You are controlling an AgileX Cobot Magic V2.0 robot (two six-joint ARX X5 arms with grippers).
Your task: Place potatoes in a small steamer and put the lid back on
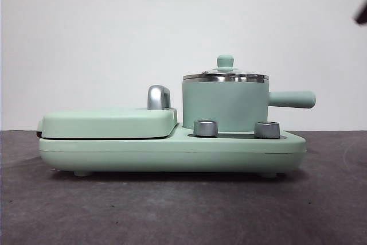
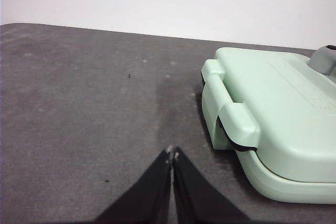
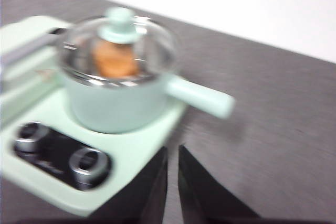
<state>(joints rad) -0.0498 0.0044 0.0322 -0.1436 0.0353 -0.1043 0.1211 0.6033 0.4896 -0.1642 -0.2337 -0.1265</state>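
Observation:
The small steamer stands on the right half of the mint-green appliance, its side handle pointing right. The glass lid rests on its steel rim. In the blurred right wrist view the orange-brown potato shows through the lid, inside the steamer. My right gripper is shut and empty, hanging off the appliance's edge beside the pot handle. My left gripper is shut and empty, low over the bare table near the griddle end.
The flat griddle cover with its chrome handle fills the appliance's left half. Two steel knobs stand in front of the pot. A black arm tip shows at the top right corner. Dark grey table surrounds the appliance.

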